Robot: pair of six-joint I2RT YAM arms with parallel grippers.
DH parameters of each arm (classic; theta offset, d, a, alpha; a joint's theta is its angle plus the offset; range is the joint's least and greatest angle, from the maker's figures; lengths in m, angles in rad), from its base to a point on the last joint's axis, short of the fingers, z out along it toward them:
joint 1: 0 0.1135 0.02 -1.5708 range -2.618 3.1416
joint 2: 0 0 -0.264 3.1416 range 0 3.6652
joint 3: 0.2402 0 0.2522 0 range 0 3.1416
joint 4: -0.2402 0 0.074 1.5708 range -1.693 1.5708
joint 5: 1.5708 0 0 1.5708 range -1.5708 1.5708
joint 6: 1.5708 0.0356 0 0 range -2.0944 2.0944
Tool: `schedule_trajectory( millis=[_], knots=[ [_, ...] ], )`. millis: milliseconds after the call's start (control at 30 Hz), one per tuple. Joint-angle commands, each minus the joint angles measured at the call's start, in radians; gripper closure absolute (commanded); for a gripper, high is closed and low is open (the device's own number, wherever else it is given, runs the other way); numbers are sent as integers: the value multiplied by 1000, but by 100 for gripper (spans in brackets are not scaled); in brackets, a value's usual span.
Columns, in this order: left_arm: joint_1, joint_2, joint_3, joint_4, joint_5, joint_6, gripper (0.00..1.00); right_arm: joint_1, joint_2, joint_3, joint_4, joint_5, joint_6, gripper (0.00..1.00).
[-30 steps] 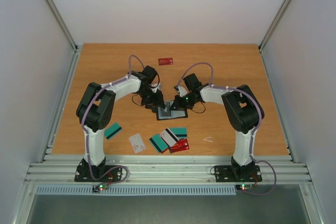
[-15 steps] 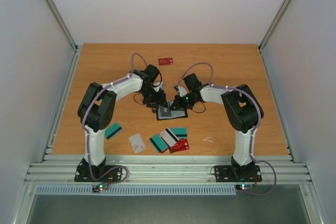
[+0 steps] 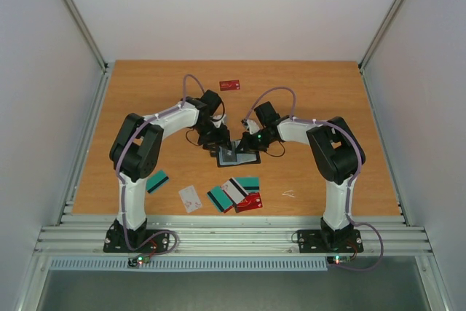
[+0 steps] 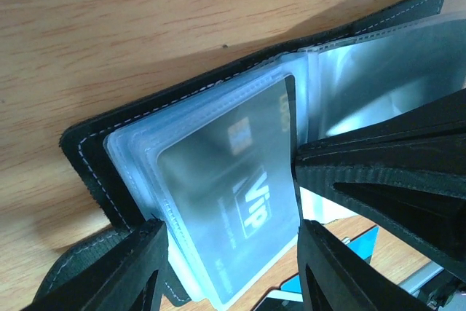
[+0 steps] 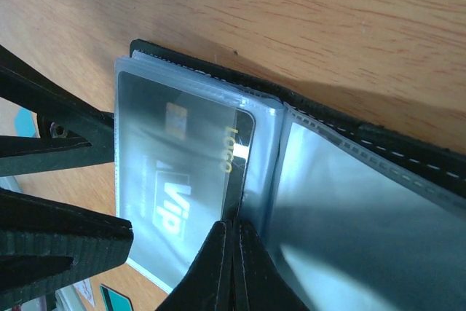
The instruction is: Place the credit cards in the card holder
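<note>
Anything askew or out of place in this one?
One red card lies alone at the far side, apart from the other loose cards at the near side. A small pale scrap lies right of those.

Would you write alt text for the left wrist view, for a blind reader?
An open black card holder lies on the table, a dark VIP card in its clear sleeve, the shut right end effector touching it.
</note>
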Motion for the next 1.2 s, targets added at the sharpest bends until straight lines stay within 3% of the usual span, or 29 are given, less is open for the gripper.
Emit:
schedule_trajectory(
  millis=[0, 533, 800, 1000, 1100, 1167],
  knots=[
    [-7, 18, 31, 4, -2, 13, 50, -3, 42, 11, -17, 27, 0, 99],
    [-29, 35, 103, -46, -7, 13, 56, -9, 45, 22, -20, 18, 3, 99],
    [-44, 51, 141, -77, -18, 16, 73, -14, 36, 27, -20, 14, 11, 99],
    [-57, 54, 165, -95, -41, 18, 78, -23, 18, 28, -22, 13, 19, 99],
    [-62, 61, 177, -101, -40, 17, 74, -30, 5, 30, -29, 16, 25, 99],
    [-65, 61, 184, -105, -46, 17, 64, -38, -9, 29, -37, 22, 24, 99]
  ],
)
